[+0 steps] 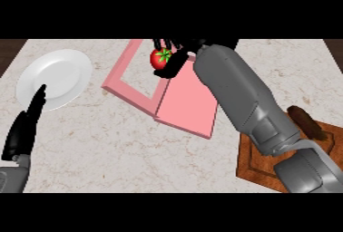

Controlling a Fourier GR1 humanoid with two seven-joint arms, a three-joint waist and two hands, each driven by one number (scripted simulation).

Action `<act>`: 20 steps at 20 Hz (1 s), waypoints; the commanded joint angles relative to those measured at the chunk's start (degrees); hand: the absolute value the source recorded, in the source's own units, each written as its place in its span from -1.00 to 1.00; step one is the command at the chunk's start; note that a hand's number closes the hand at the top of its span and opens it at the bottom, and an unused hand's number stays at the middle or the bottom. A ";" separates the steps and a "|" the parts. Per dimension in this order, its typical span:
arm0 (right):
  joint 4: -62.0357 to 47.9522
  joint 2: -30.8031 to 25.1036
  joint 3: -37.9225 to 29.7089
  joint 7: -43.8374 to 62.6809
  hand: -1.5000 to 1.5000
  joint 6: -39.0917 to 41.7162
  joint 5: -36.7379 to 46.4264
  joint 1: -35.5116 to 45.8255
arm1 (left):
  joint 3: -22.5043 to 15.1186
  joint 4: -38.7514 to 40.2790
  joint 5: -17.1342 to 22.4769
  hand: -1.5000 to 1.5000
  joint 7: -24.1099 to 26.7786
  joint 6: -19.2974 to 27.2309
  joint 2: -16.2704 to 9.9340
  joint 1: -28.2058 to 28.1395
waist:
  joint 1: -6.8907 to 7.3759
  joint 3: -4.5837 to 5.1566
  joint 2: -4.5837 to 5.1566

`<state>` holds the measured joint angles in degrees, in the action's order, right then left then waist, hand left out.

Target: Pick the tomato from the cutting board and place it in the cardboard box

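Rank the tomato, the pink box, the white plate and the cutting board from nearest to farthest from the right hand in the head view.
1. tomato: held in the right hand, over the box.
2. pink box: directly beneath the hand.
3. white plate: far left.
4. cutting board: lower right, under the forearm.

Plate and board are close to call.

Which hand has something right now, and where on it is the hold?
The right hand holds the tomato, fingers curled round its right side, above the pink box. The left hand holds nothing.
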<state>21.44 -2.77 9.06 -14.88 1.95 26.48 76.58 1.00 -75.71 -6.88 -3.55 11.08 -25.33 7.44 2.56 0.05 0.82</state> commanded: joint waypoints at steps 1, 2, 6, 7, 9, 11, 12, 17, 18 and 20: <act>-6.47 2.63 -2.25 2.88 -1.00 0.50 -1.26 2.16 | 0.63 2.31 0.30 0.00 0.43 -1.05 0.05 2.05 | 0.48 0.03 0.43; -7.53 2.66 -1.99 1.84 -1.00 -0.12 -1.14 0.13 | 0.24 1.87 -0.19 0.00 1.99 0.08 1.20 0.37 | 0.64 0.02 0.41; -8.76 2.72 -2.14 0.87 -1.00 0.94 -3.01 1.48 | 0.86 0.91 -0.17 0.00 -0.03 -1.27 0.20 1.94 | 0.84 -0.01 0.20; -8.24 2.73 -1.12 -1.55 -1.00 -1.72 -4.04 -0.63 | -0.24 2.46 -1.59 0.00 -0.58 0.00 1.52 3.78 | 1.53 0.00 0.46; -9.69 2.74 -3.93 -4.16 -1.00 -1.30 -3.86 0.71 | 0.61 2.02 -1.19 0.00 -0.07 -0.68 0.53 2.96 | 1.05 -0.02 0.66; -7.21 2.75 -4.57 -5.18 -1.00 -3.36 -6.06 0.70 | 2.07 4.03 -0.34 0.00 1.26 -1.35 0.03 2.91 | 0.77 0.00 0.28; -7.17 2.76 -5.41 -6.26 -1.00 -3.83 -6.96 0.31 | 1.64 0.10 -0.02 0.00 0.92 -1.77 -0.11 0.36 | 1.25 -0.04 0.13; -6.18 1.13 -12.91 -9.06 -1.00 -5.15 -12.96 1.32 | 1.14 0.76 -0.62 0.00 1.32 -1.21 1.13 -0.56 | 0.29 -0.06 0.11; -6.33 0.02 -14.02 -9.85 -1.00 -3.25 -14.16 0.10 | 0.99 2.44 -1.37 0.00 -0.07 -0.15 1.95 2.93 | -0.79 -0.06 0.12; -7.41 -3.64 -16.69 -10.10 -1.00 0.24 -16.38 1.60 | 1.23 1.31 -1.80 0.00 0.66 -0.15 1.16 0.94 | 0.41 -0.07 0.40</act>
<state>14.31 -2.73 -3.04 -23.30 -0.88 14.17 77.65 1.91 -74.42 -8.31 -2.80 10.79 -23.98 8.73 2.96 0.00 1.10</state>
